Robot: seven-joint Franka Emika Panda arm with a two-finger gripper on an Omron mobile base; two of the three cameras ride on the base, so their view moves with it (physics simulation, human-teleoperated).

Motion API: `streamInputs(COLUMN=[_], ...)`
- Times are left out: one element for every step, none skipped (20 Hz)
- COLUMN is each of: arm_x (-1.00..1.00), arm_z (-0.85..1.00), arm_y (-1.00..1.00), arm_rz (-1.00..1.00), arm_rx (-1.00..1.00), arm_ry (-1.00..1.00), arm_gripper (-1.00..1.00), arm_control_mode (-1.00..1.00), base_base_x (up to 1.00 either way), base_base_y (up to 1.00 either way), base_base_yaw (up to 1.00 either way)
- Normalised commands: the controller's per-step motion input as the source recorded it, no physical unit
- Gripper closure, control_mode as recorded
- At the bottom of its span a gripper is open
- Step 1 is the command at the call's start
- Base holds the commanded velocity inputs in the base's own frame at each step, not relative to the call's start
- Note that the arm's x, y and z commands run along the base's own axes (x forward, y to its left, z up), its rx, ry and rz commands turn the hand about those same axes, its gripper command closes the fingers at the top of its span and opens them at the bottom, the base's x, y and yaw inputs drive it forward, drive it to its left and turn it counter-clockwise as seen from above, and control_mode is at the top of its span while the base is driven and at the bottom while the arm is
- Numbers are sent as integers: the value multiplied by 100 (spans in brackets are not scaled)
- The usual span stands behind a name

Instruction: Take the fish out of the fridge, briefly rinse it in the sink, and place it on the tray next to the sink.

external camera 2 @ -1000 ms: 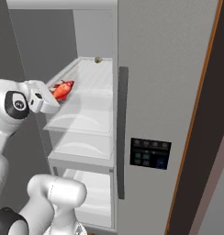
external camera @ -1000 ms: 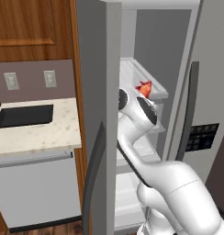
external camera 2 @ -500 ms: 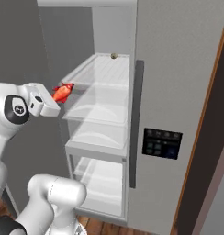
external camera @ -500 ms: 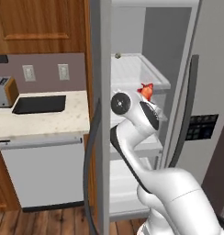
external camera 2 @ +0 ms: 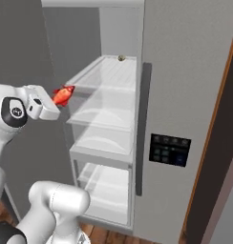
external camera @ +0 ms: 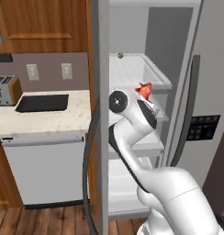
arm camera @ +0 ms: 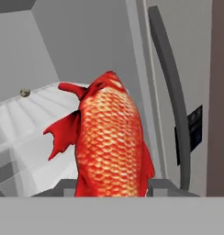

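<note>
Toaster [external camera: 6,90] and black tray [external camera: 42,103] sit on the counter [external camera: 49,120] at left. My gripper [external camera 2: 55,101] is partly closed, clamped on the red fish [external camera 2: 63,95], held in front of the open fridge [external camera 2: 185,95], off its white shelves [external camera 2: 106,90].

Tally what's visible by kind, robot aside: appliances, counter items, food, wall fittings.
Appliances: 3 (fridge, toaster, dishwasher)
Counter items: 1 (black tray)
Food: 2 (fish held in the gripper, small round item at the back of the top fridge shelf)
Wall fittings: 2 (outlet plates)
Total: 8
</note>
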Motion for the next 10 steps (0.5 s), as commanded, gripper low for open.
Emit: streamInputs(arm_x=[0,0,0,0,0,0,0,0,0,0], arm_z=[0,0,0,0,0,0,0,0,0,0], arm_y=[0,0,0,0,0,0,0,0,0,0], arm_rz=[0,0,0,0,0,0,0,0,0,0], arm_rx=[0,0,0,0,0,0,0,0,0,0], arm_ry=[0,0,0,0,0,0,0,0,0,0], arm_gripper=[100,100,100,100,100,100,100,100,100,100], arm_control_mode=[100,100,100,100,100,100,100,100,100,100], base_base_x=[0,0,0,0,-16,-36,-59,-71,-78,-88], base_base_y=[89,81,77,64,44,19,1,0,0,0], base_base_yaw=[-44,-47,-47,-42,-32,-22,-33,-55,-65,-68])
